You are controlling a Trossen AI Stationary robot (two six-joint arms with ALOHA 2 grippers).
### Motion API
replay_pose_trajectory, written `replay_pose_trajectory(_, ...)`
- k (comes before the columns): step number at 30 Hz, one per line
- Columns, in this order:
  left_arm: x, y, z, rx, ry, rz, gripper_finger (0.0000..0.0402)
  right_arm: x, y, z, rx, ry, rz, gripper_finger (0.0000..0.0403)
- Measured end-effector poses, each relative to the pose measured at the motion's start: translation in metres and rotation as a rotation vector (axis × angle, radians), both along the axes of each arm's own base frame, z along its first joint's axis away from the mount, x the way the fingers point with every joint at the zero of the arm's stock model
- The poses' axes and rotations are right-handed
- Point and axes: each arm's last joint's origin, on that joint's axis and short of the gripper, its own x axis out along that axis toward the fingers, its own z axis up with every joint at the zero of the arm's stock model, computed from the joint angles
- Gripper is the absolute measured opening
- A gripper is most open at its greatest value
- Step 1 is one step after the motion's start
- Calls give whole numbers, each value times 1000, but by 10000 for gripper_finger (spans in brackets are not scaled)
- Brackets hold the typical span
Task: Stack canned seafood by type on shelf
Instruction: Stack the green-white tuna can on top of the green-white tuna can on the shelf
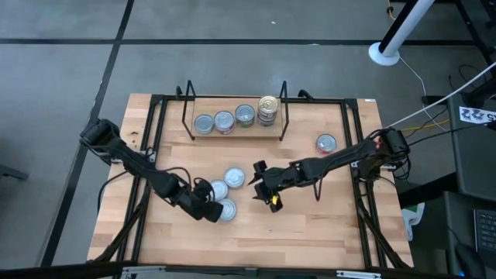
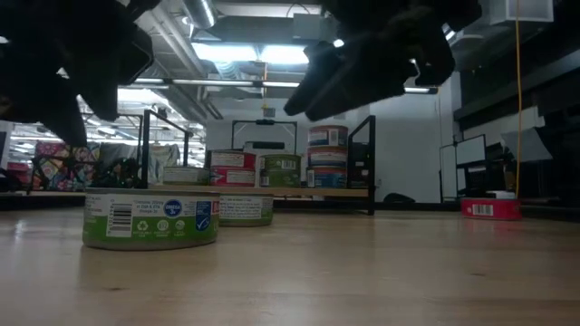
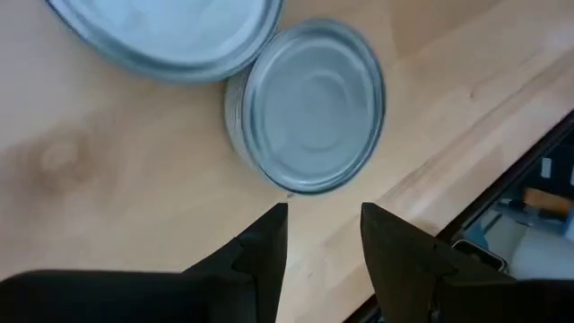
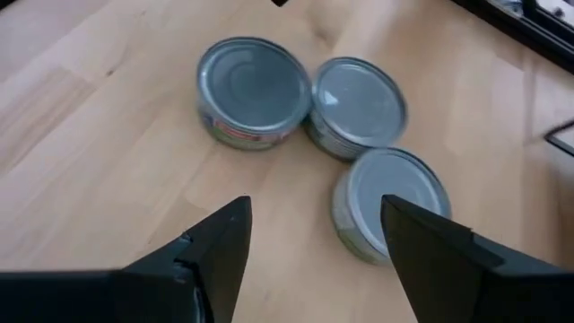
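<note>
Three silver-lidded tins of canned seafood lie clustered mid-table [image 1: 234,177], [image 1: 218,190], [image 1: 226,209]; the nearest has a green label [image 2: 150,217]. My left gripper [image 1: 211,211] hovers open beside the cluster, with one tin [image 3: 309,103] just ahead of its fingertips [image 3: 323,235]. My right gripper [image 1: 263,187] hangs open to the right of the cluster, the three tins [image 4: 254,88], [image 4: 357,103], [image 4: 395,197] ahead of it. The shelf [image 1: 232,133] at the far edge holds one single tin and three stacks [image 1: 268,110].
A red-labelled tin [image 1: 326,143] sits alone on the table's right side, also in the low view [image 2: 489,208]. Black frame rails [image 1: 155,139] run around the table's edges. Bare wood lies between the cluster and the shelf.
</note>
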Motion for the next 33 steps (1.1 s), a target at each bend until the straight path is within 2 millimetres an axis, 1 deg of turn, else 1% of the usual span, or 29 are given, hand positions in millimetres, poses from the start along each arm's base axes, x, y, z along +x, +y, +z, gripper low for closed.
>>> replay_pose_trajectory(8,-4,3,-10,-34,43,80,137,16,6,-26,4,-30,9,250)
replay_pose_trajectory(14,-7,5,-16,-40,59,106,137,21,7,-40,1,-17,9,250)
replay_pose_trajectory(19,-7,6,-19,-28,65,115,137,25,10,-47,5,-34,14,250)
replay_pose_trajectory(21,-6,6,-22,-21,69,125,137,27,10,-49,8,-47,15,250)
replay_pose_trajectory(28,6,1,-42,-16,60,136,137,29,11,-46,17,-82,15,250)
replay_pose_trajectory(33,11,-3,-48,-29,40,141,136,29,11,-46,17,-82,16,250)
